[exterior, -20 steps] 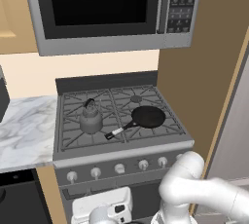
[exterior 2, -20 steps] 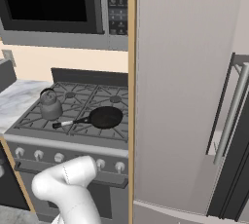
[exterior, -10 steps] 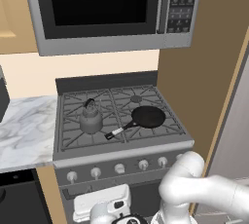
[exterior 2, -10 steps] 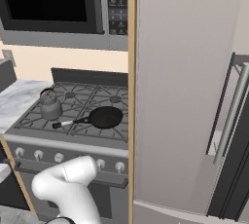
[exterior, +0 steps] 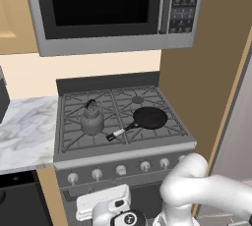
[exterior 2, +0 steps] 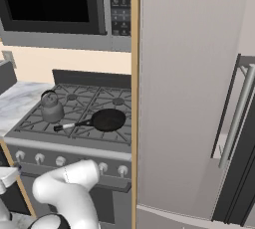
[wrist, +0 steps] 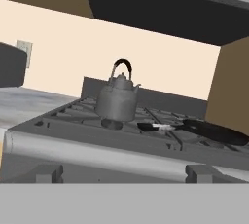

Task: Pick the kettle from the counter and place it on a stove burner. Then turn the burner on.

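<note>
- So the kettle (exterior: pixel 92 120) was already sitting upright on the stove, on the grate over the front-left stove burner (wrist: pixel 112 123), spout pointing toward the pan side in the hand view. Nothing was touching it.
- Right beside it, a black frying pan (exterior: pixel 150 117) sat on the right half of the grates, with its pale-tipped handle pointing back toward the kettle and ending just short of it.
- The marble tabletop (exterior: pixel 24 131) ran off from the stove's left edge, and the kettle wasn't on it.
- Along the stove's front edge was the row of round knobs (exterior: pixel 120 170), with a microwave (exterior: pixel 108 11) hanging above.
- The arm was down low in front of the stove, below the knob row, and the hand camera looked up across the front edge at the kettle. The claw was fully apart and holding nothing.
- My read: the placing part looked done, so the step in hand was the burner. The next move would call for lining up on the knob matching the kettle's burner, probably one at the left end, then pinching and twisting it.
</note>
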